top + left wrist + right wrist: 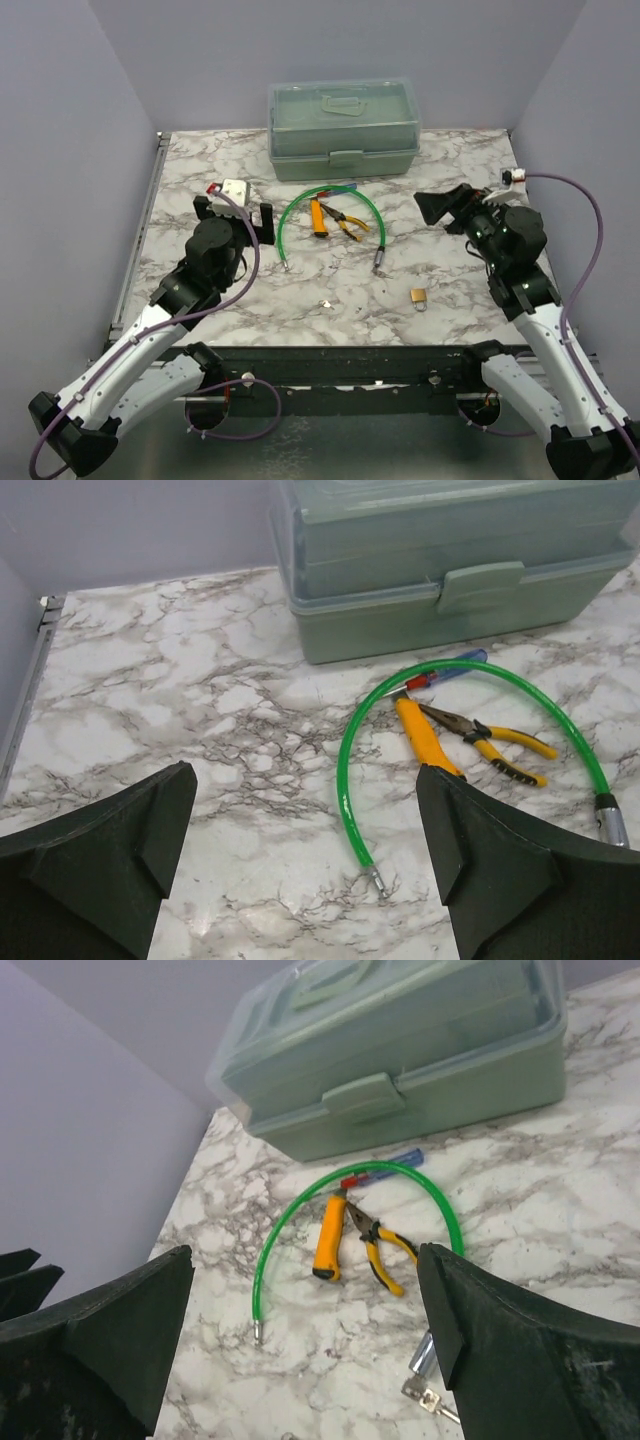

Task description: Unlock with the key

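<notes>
The key (pixel 324 303) is a tiny silver speck on the marble top, near the front and between the two arms. A small brass padlock (pixel 419 297) lies to its right. My left gripper (pixel 234 215) hovers open at the left, well behind the key, with nothing between its fingers (pixel 305 780). My right gripper (pixel 447 208) is open and empty too (pixel 305 1255); it is at the right, behind the padlock and turned toward the middle. Neither wrist view clearly shows the key or the padlock.
A green cable (pixel 330 200) arches over yellow pliers (pixel 350 224), a yellow handle (pixel 318 218) and a red-and-blue screwdriver (pixel 445 670). A small key-like silver piece (pixel 428 1398) sits at the cable's metal end (pixel 425 1355). A closed green toolbox (pixel 343 128) stands at the back.
</notes>
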Available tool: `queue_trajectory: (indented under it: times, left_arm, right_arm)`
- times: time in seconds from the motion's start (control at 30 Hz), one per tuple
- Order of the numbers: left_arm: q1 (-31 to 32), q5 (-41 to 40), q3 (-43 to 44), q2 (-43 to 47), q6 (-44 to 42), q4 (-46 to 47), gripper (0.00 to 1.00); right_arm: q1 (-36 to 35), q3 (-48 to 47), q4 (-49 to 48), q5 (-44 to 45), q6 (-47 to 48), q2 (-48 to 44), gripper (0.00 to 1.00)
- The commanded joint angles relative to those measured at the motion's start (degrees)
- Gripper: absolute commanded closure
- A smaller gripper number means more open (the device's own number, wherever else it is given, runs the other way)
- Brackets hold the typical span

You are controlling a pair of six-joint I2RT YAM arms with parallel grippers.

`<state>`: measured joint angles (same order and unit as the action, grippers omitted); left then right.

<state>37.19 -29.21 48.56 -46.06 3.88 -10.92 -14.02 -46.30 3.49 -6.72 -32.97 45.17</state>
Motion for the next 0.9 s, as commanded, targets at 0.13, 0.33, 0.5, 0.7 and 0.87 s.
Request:
queue_trajectory:
  times: [0.13, 0.33, 0.5, 0.7, 0.87]
  left_arm:
    - [-0.2, 7.6, -9.7, 6.1, -1.0, 7.0, 0.01]
    - [-0.2, 8.1, -9.9, 6.0, -0.9, 6.9, 0.01]
    - [-0.2, 7.8, -9.8, 5.8, -1.5, 6.5, 0.01]
    - [-0.2, 7.1, -10.0, 5.8, -1.9, 6.5, 0.01]
    - [-0.2, 7.0, -10.1, 5.5, -2.0, 6.4, 0.01]
  right_arm:
    - [0.2, 15.1, -2.2, -3.8, -3.5, -11.0, 0.00]
    - [0.2, 18.7, -0.3, -2.6, -3.5, -15.4, 0.00]
    - [0.3, 18.4, 0.5, -2.1, -4.1, -15.6, 0.00]
    - [0.2, 18.4, 0.6, -0.8, -4.7, -15.1, 0.01]
    - [0.2, 18.5, 0.6, 0.4, -4.8, -15.4, 0.00]
